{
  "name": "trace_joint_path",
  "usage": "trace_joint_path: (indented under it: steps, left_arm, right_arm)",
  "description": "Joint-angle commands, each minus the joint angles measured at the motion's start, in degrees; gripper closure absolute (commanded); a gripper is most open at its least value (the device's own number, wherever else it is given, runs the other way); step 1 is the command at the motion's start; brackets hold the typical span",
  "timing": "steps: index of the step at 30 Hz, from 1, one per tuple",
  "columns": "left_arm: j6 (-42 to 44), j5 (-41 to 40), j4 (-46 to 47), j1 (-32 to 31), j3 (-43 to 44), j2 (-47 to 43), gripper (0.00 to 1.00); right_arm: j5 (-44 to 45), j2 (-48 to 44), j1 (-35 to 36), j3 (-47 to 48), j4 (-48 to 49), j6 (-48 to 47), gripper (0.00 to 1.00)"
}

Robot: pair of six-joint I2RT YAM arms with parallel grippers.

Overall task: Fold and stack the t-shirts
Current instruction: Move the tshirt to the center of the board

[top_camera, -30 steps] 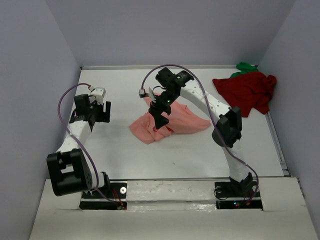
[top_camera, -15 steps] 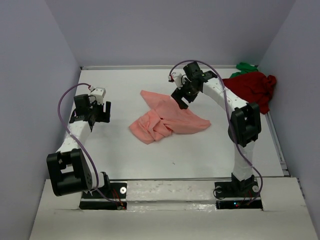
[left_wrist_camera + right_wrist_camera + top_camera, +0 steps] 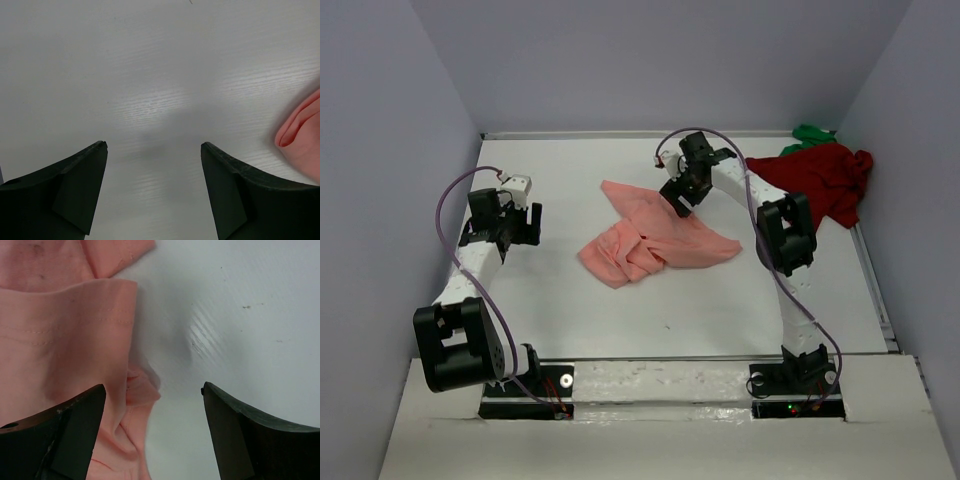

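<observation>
A salmon-pink t-shirt point(image 3: 655, 236) lies crumpled in the middle of the white table point(image 3: 580, 300). A dark red t-shirt point(image 3: 817, 182) is heaped at the back right, with a small green crumple point(image 3: 810, 134) behind it. My right gripper point(image 3: 678, 203) hangs open just over the pink shirt's far edge; in the right wrist view its jaws straddle that edge point(image 3: 127, 390), cloth on the left, bare table on the right. My left gripper point(image 3: 525, 224) is open over bare table at the left; a fold of the pink shirt point(image 3: 302, 135) shows at the left wrist view's right edge.
Grey walls point(image 3: 400, 130) close the table in on the left, back and right. A raised lip point(image 3: 720, 357) runs along the near edge by the arm bases.
My right arm swung from the pink shirt's middle toward the back right, then came back a little to its far edge. The shirt's upper corner now lies spread flat. Left arm unchanged.
</observation>
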Motion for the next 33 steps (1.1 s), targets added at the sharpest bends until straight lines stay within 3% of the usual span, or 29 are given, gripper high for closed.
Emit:
trace_joint_path:
  steps: [1,8,10,11,14,15,17,23,28,33]
  left_arm:
    - [0.93,0.51,0.96,-0.05,0.43,-0.87,0.15]
    - [0.93,0.69,1.13,-0.13,0.43,0.10,0.15]
    - [0.93,0.86,1.04,-0.13,0.43,0.28,0.16]
    - [0.93,0.87,1.13,-0.13,0.43,0.28,0.15]
    - [0.93,1.04,1.13,-0.13,0.52,0.28,0.15]
    - [1.01,1.13,1.04,-0.13,0.52,0.36,0.15]
    - [1.02,1.13,1.04,-0.13,0.60,0.54,0.16]
    - [1.10,1.48,0.87,-0.05,0.43,0.36,0.16]
    - [1.19,4.37,-0.18,-0.05,0.95,1.85,0.26]
    - [1.72,5.61,-1.68,-0.66,1.74,3.44,0.26]
  right_arm:
    - [0.32,1.51,-0.74,2.82,1.75,0.78,0.17]
    - [0.41,2.48,-1.36,2.12,1.75,0.87,0.25]
    - [0.32,2.57,-1.36,1.86,1.66,0.87,0.35]
    - [0.41,2.57,-1.88,1.51,1.66,0.87,0.51]
    - [0.41,2.39,-1.88,0.89,1.58,0.87,0.75]
    - [0.32,2.22,-1.88,0.63,1.58,0.96,0.87]
    - [0.23,2.04,-1.88,0.36,1.49,0.79,0.98]
    - [1.98,1.25,-2.41,2.03,1.14,0.87,1.00]
    - [8.05,-0.07,-3.47,4.67,3.85,2.63,1.00]
    - [18.06,-2.79,-4.08,4.49,10.18,2.89,1.00]
